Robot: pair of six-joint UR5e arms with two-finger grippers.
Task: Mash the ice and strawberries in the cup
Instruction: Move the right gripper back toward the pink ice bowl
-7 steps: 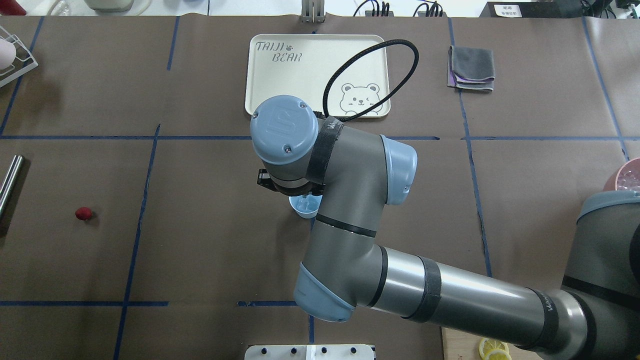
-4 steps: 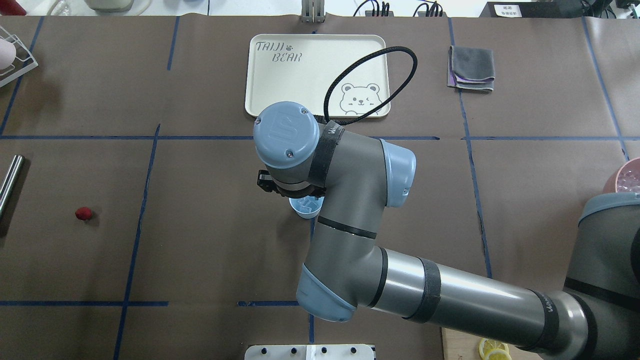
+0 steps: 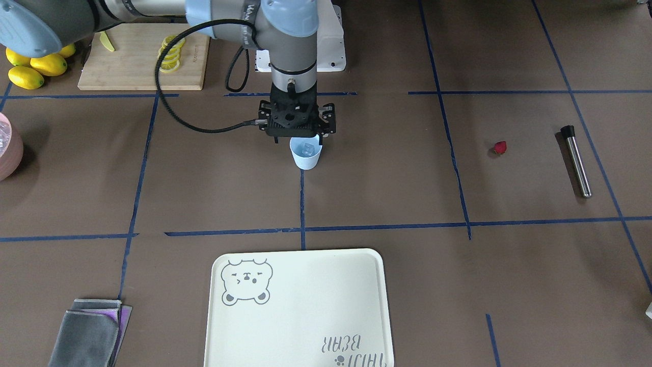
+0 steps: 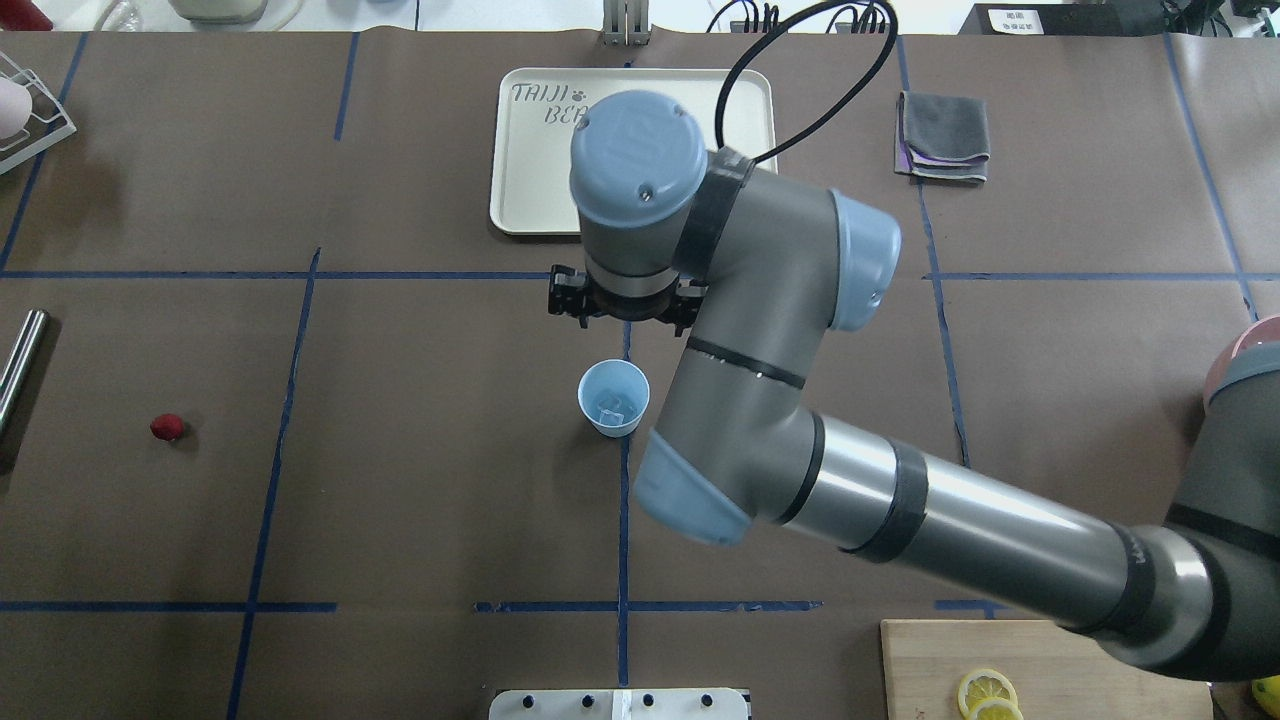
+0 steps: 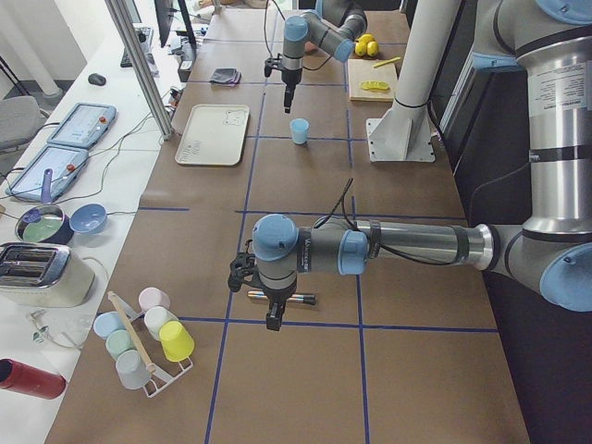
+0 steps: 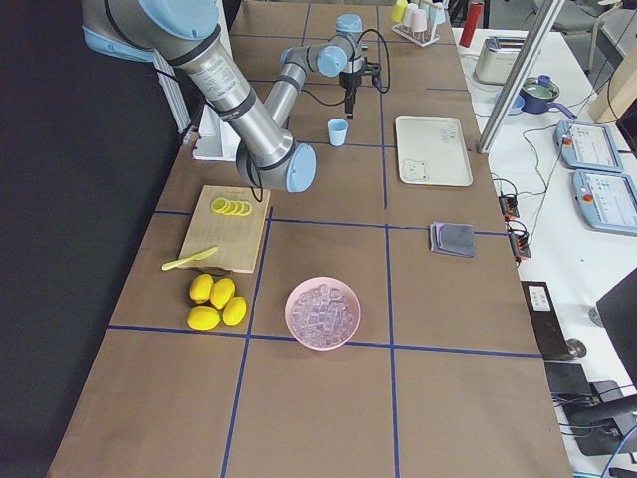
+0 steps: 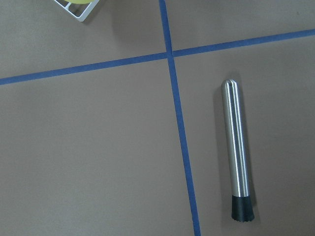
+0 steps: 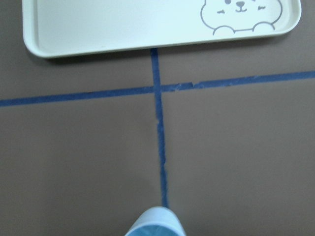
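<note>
The pale blue cup point(image 4: 613, 397) stands upright mid-table with clear ice point(image 4: 610, 408) inside; it also shows in the front view point(image 3: 305, 155). My right gripper point(image 4: 620, 300) hangs above the cup, slightly to its far side and clear of it; it is open. The dark-red strawberry point(image 4: 167, 427) lies alone on the table far to the left. My left gripper point(image 5: 273, 319) hovers over a steel muddler point(image 7: 237, 157) lying on the table; I cannot tell its state.
A cream bear tray point(image 4: 530, 170) lies beyond the cup and a folded grey cloth point(image 4: 943, 135) to its right. A pink bowl point(image 6: 299, 299) of ice, whole lemons point(image 6: 214, 302) and a cutting board point(image 6: 234, 239) with lemon slices sit on the right. A cup rack point(image 5: 139, 338) stands at the left end.
The right arm has risen and moved towards the tray, off the cup. The cup with its ice now shows fully. The strawberry and muddler have not moved.
</note>
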